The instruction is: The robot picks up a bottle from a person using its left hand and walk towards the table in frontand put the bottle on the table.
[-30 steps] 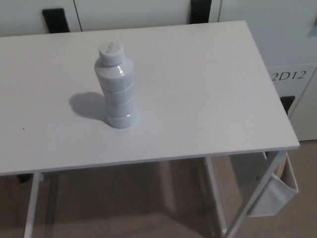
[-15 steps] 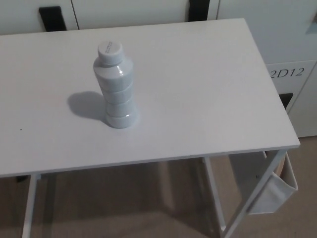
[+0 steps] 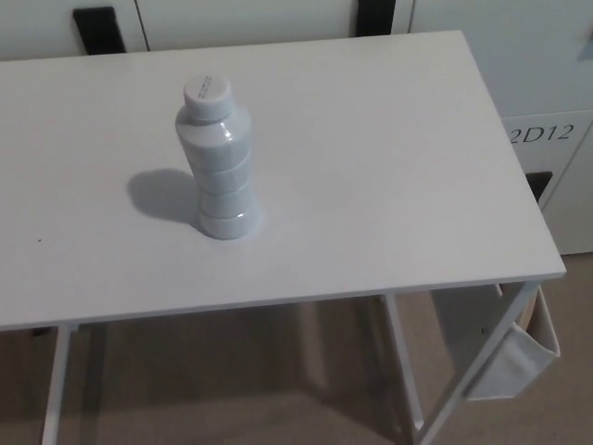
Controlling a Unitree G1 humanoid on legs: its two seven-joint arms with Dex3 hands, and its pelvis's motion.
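A fabric pouch (image 3: pixel 510 366) is hanging below the near right corner of the bench (image 3: pixel 389 167). The bottle (image 3: pixel 217 162) is standing upright left of the middle, well inside every edge, so it is likely sitting safely there. Neither hand is showing, so I cannot tell their state. Cabinets (image 3: pixel 533 56) are standing behind the far edge.

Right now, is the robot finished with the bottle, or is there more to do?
Looks finished. Done: the pale ribbed plastic bottle stands upright on the white rectangular table. In hand: nothing, as no robot hand shows in the picture. Left: probably nothing.
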